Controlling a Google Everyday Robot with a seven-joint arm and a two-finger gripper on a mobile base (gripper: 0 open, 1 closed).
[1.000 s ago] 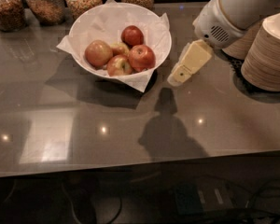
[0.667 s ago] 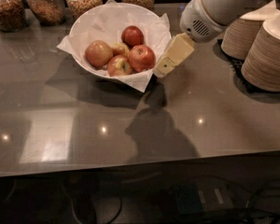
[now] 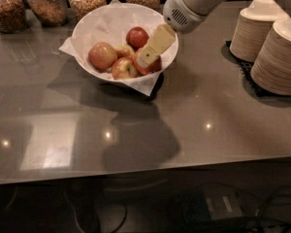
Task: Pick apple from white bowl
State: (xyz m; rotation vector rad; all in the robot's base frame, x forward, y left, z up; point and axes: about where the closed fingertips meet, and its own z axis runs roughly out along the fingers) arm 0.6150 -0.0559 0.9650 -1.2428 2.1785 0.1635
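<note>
One arm [image 3: 200, 3] slants down, gripper [image 3: 145, 60] over apple [image 3: 156, 65] in white bowl [image 3: 93, 22].

The hand [image 3: 146, 59] is over the apple [image 3: 153, 68] in the white bowl [image 3: 77, 32].

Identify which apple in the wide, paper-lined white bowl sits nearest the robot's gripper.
The large bright-red apple at the white bowl's right front: the beige gripper partly covers it; the other apples lie clear of it.
</note>
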